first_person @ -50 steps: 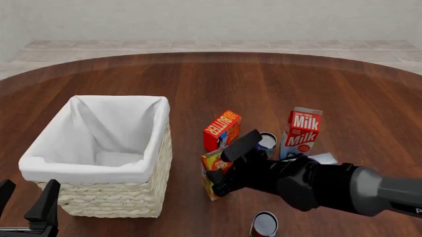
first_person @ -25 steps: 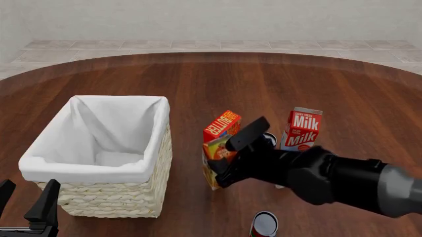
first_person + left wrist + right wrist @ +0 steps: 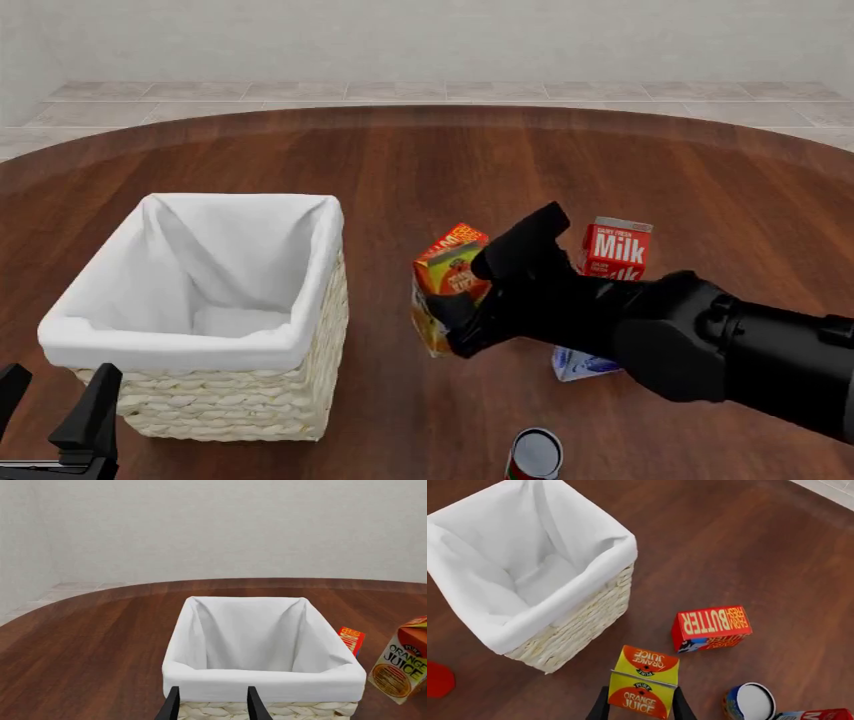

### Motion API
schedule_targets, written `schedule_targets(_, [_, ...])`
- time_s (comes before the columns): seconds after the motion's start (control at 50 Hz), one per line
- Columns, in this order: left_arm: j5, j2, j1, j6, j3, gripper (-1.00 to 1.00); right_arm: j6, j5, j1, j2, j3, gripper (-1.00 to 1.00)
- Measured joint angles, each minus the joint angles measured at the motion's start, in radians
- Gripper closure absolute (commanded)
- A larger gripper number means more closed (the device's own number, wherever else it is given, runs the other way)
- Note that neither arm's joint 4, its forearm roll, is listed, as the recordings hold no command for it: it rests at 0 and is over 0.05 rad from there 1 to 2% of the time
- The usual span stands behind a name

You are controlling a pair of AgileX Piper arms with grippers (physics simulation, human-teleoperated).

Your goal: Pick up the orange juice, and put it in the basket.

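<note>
The orange juice is a yellow-and-orange gable-top carton, held tilted above the table to the right of the basket. My right gripper is shut on the carton, its two fingers pressing the sides of the orange juice in the right wrist view. The pale wicker basket with its white liner stands open-topped, apart from the carton. My left gripper hovers open at the near left, just in front of the basket, with nothing between its fingers. The carton also shows in the left wrist view.
A red-orange butter box lies behind the carton. A red-and-white milk carton stands to the right. A blue-and-white can sits under my right arm, and another can stands near the front edge.
My right gripper has lifted the orange juice off the table and carried it up and slightly back. The carton now covers the butter box in the front view. The left arm has not moved.
</note>
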State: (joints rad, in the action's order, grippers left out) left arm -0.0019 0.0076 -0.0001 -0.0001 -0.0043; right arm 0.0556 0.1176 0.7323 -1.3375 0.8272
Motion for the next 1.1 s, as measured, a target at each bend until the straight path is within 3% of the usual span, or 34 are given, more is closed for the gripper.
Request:
schedule_targets(0.7, [0.0, 0.0, 0.0, 0.0, 0.0, -1.0, 0.085, 0.124, 0.002, 0.091, 0.166, 1.0])
schedule_targets(1.1, [0.0, 0.0, 0.0, 0.0, 0.0, -1.0, 0.129, 0.148, 0.028, 0.155, 0.26, 1.0])
